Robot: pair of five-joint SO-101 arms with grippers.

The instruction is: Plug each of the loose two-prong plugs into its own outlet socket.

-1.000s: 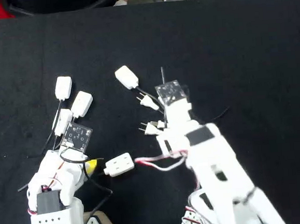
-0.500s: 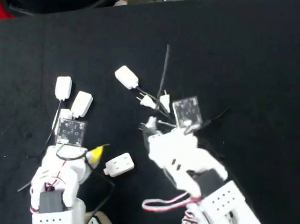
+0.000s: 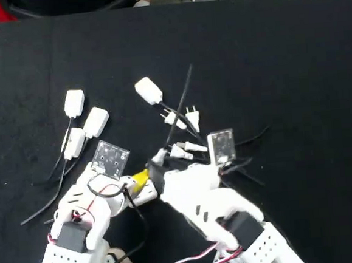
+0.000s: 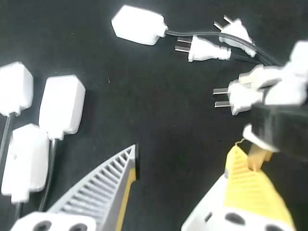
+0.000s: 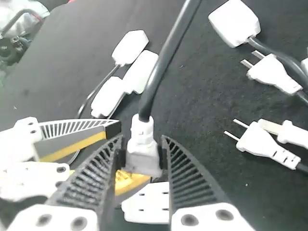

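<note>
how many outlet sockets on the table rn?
5. Three sockets clustered at left; one farther back at centre; one partly hidden under the held plug.

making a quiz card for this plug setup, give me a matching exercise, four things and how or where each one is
Things
1. right gripper
2. left gripper
3. held plug
4. outlet socket

States or places
A. open, nothing in it
B. white, lying close under the held plug
C. shut on a plug
D. clamped, with a black cord running out of it

Pairs: 1-C, 2-A, 3-D, 4-B
</note>
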